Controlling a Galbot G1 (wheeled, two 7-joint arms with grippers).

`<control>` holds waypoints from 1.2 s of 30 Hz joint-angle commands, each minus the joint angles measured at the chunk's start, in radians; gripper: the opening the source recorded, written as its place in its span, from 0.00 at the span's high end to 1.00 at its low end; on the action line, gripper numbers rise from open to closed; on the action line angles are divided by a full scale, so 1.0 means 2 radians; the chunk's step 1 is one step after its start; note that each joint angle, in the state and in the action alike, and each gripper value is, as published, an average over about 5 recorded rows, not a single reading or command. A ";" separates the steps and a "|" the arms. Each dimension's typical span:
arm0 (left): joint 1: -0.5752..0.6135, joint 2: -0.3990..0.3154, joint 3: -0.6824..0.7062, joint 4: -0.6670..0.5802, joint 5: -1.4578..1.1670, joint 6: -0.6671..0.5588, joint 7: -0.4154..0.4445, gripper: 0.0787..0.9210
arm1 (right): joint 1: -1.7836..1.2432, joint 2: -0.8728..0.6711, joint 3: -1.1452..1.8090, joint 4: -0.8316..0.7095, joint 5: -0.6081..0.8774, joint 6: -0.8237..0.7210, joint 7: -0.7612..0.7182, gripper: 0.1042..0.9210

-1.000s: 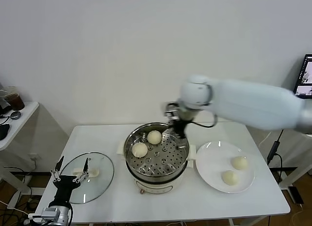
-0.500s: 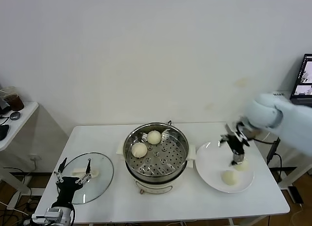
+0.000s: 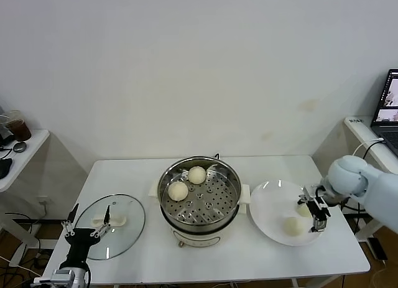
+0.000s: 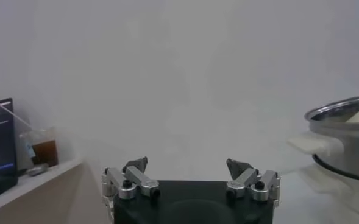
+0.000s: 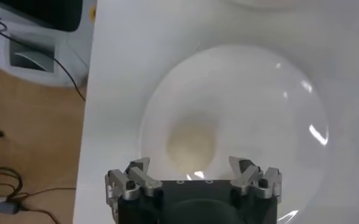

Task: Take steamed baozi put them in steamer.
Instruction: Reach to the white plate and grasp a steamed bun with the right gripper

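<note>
The steel steamer (image 3: 200, 208) stands mid-table with two pale baozi, one (image 3: 197, 175) at the back and one (image 3: 178, 190) to its left. Two more baozi lie on the white plate (image 3: 270, 204): one (image 3: 292, 226) in front, the other (image 3: 303, 209) partly hidden behind my right gripper (image 3: 314, 211). That gripper hangs open just above the plate. In the right wrist view a baozi (image 5: 191, 145) sits just ahead of the open right gripper (image 5: 190, 167), untouched. My left gripper (image 3: 87, 229) waits open at the table's front left; in its own view the left gripper (image 4: 187, 165) is empty, with the steamer (image 4: 344, 131) off to one side.
A round glass lid (image 3: 121, 216) with a white handle lies flat left of the steamer, beside my left gripper. A side table with a cup (image 3: 15, 127) stands at far left. A laptop (image 3: 388, 104) sits at far right, beyond the table's edge.
My right arm has swung from over the steamer out to the right and come down over the plate's baozi. The left gripper has hardly shifted.
</note>
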 commanded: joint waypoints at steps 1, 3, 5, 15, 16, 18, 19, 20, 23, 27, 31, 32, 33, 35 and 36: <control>0.003 -0.001 -0.005 -0.003 0.001 0.000 0.000 0.12 | -0.103 0.025 0.080 -0.058 -0.046 0.016 0.020 0.12; 0.005 -0.002 -0.006 -0.004 0.001 0.000 0.000 0.12 | -0.109 0.040 0.087 -0.071 -0.049 0.017 0.025 0.12; 0.007 -0.002 -0.007 -0.005 0.002 0.000 0.000 0.12 | -0.112 0.052 0.090 -0.079 -0.049 0.016 0.027 0.12; 0.008 -0.003 -0.010 -0.006 0.003 0.000 0.000 0.12 | -0.103 0.083 0.081 -0.088 -0.048 0.007 0.032 0.16; 0.007 -0.003 -0.010 -0.006 0.003 0.000 0.000 0.12 | -0.103 0.084 0.080 -0.088 -0.048 0.006 0.032 0.17; 0.007 -0.004 -0.009 -0.006 0.004 0.000 0.000 0.12 | -0.102 0.085 0.077 -0.087 -0.049 0.003 0.031 0.19; 0.007 -0.004 -0.009 -0.006 0.004 0.000 0.000 0.12 | -0.102 0.085 0.076 -0.086 -0.049 0.002 0.029 0.20; 0.007 -0.004 -0.009 -0.006 0.004 0.001 0.000 0.12 | -0.101 0.085 0.075 -0.086 -0.050 0.000 0.028 0.22; 0.006 -0.004 -0.007 -0.005 0.005 0.001 0.000 0.12 | -0.099 0.084 0.074 -0.085 -0.051 -0.003 0.023 0.28; 0.004 -0.004 -0.005 -0.005 0.005 0.001 0.000 0.12 | -0.096 0.083 0.073 -0.084 -0.051 -0.009 0.021 0.40; 0.002 -0.005 -0.004 -0.006 0.005 0.003 0.000 0.12 | -0.088 0.080 0.072 -0.079 -0.050 -0.010 0.019 0.46; 0.002 -0.004 -0.004 -0.007 0.005 0.003 0.000 0.12 | -0.085 0.079 0.072 -0.078 -0.048 -0.010 0.018 0.47; 0.002 -0.005 -0.003 -0.007 0.005 0.003 0.000 0.12 | -0.080 0.077 0.070 -0.076 -0.046 -0.010 0.017 0.48; 0.001 -0.005 -0.003 -0.007 0.005 0.004 0.000 0.12 | -0.065 0.070 0.064 -0.071 -0.038 -0.009 0.013 0.49; 0.001 -0.004 -0.003 -0.008 0.005 0.004 0.000 0.12 | -0.053 0.066 0.058 -0.066 -0.031 -0.009 0.010 0.50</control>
